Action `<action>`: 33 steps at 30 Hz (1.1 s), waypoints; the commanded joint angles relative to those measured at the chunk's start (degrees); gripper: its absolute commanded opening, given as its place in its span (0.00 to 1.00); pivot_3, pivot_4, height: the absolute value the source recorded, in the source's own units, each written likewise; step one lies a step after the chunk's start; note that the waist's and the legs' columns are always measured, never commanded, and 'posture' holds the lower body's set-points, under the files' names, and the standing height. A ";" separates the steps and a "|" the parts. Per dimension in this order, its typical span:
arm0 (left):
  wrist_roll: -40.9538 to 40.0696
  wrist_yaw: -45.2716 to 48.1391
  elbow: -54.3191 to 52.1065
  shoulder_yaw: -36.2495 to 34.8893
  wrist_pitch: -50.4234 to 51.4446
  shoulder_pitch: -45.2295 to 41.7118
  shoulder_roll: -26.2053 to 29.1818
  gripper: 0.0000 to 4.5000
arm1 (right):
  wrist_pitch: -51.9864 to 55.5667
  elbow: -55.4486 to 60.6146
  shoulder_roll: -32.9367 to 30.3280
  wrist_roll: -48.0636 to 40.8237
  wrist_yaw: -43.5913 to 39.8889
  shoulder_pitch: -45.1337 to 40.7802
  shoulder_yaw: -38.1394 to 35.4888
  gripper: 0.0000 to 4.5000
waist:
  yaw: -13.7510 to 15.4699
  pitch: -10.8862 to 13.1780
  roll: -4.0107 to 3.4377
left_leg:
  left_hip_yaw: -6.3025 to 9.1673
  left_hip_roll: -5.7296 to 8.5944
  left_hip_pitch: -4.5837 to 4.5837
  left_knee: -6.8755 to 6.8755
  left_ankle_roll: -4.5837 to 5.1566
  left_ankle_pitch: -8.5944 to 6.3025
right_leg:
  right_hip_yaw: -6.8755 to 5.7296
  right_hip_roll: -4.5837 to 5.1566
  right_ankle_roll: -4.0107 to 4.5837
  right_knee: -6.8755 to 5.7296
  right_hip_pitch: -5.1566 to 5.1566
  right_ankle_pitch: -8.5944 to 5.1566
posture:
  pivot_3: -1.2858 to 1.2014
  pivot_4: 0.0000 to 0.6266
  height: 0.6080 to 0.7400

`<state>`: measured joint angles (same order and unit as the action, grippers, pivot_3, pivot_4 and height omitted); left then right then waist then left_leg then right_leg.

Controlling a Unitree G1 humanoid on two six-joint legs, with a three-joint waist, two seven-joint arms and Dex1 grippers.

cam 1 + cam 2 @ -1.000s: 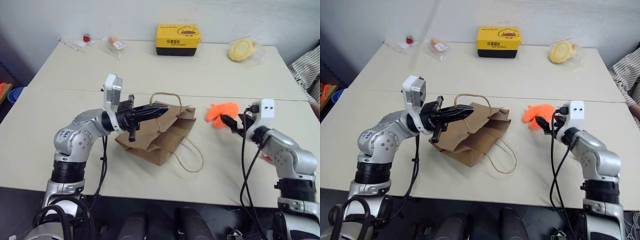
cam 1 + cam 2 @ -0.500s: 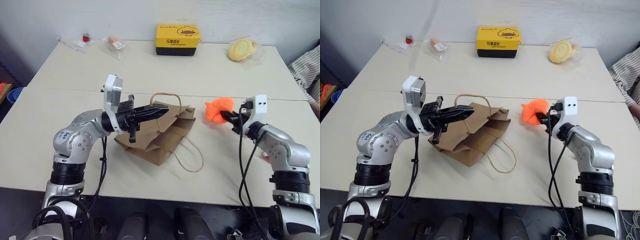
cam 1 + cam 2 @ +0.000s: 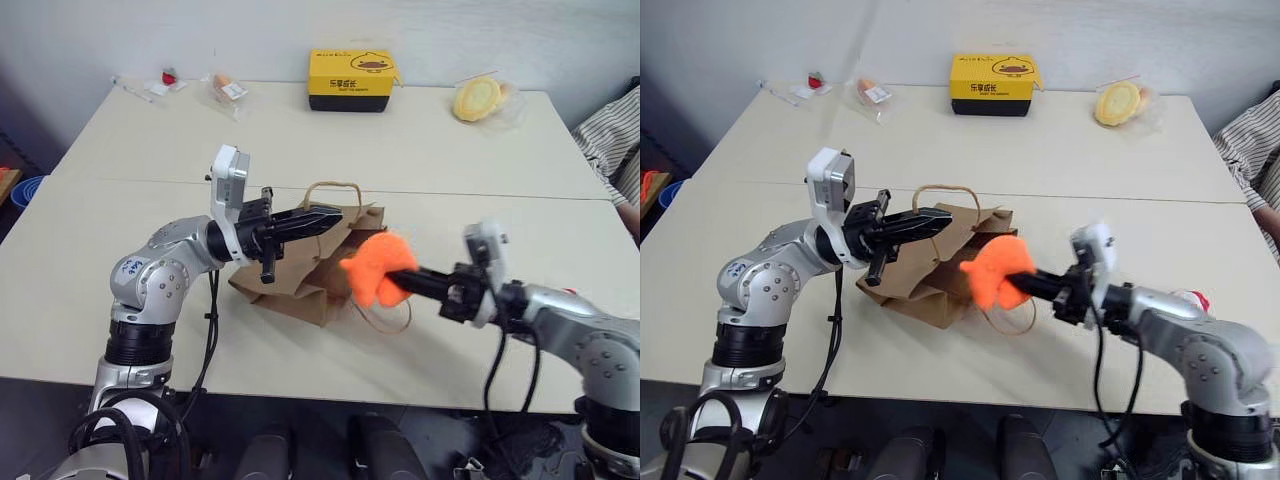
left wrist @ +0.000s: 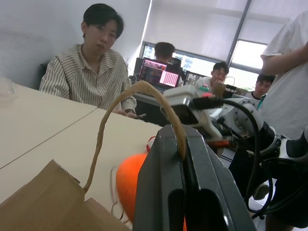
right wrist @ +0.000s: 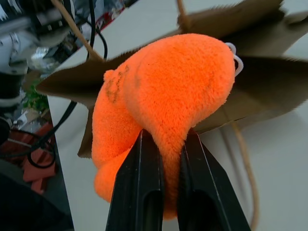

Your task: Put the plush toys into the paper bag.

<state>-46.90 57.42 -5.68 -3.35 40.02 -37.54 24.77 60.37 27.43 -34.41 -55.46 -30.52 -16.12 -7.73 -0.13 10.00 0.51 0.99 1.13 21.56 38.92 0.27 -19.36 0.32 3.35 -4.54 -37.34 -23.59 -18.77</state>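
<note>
The brown paper bag (image 3: pixel 300 275) lies on the table with its mouth toward my right arm. My left gripper (image 3: pixel 333 215) is shut on the bag's upper loop handle (image 3: pixel 335 188) and holds it up off the table; the handle (image 4: pixel 144 89) arches over the closed fingers in the left wrist view. My right gripper (image 3: pixel 405 281) is shut on the orange plush toy (image 3: pixel 378 270), which hangs in the air just in front of the bag's mouth. In the right wrist view the two fingers pinch the toy (image 5: pixel 168 86), with the bag's opening right behind it.
A yellow and black box (image 3: pixel 352 80) stands at the table's far edge. A round yellow item in clear plastic (image 3: pixel 480 100) lies at the back right, small packets (image 3: pixel 228 88) at the back left. A person in a striped shirt (image 3: pixel 610 140) sits at the right edge.
My right gripper closed on the orange plush toy, lifted it from the table and carried it left to the bag's mouth. The left gripper kept still on the handle.
</note>
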 commanded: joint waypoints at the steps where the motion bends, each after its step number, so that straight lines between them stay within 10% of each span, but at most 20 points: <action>1: -1.23 1.58 -0.33 0.08 0.47 -1.27 -0.06 0.00 | -2.79 -0.49 0.74 7.66 2.65 -4.18 7.00 0.00 | -0.01 0.00 0.00 | 0.00 0.00 0.00 0.01 0.00 0.00 | 0.00 0.00 0.00 0.00 -0.01 0.00 | 0.52 0.24 1.00; 28: 0.13 3.60 0.75 0.74 -0.23 0.79 -1.15 0.00 | -4.93 -21.08 14.87 22.90 -4.97 -20.22 23.64 0.00 | -0.23 0.00 0.00 | 0.02 0.03 0.01 -0.05 -0.01 0.01 | -0.05 0.01 0.00 -0.03 -0.08 0.00 | 0.52 0.24 1.00; 33: -0.37 2.89 -0.24 0.13 -0.11 1.82 -0.78 0.00 | -5.84 -18.17 12.04 22.42 -7.54 -18.42 20.35 0.34 | -0.15 0.00 0.00 | 0.03 0.03 0.01 -0.05 -0.01 0.01 | -0.05 0.02 0.00 -0.04 -0.09 0.00 | 0.52 0.24 1.00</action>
<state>-46.76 60.53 -3.84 -1.83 40.65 -35.68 23.55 55.53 6.04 -20.82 -32.07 -36.34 -35.04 15.37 -0.28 10.00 0.51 1.02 1.16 21.57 38.87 0.26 -19.35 0.26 3.38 -4.53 -37.37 -23.68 -18.77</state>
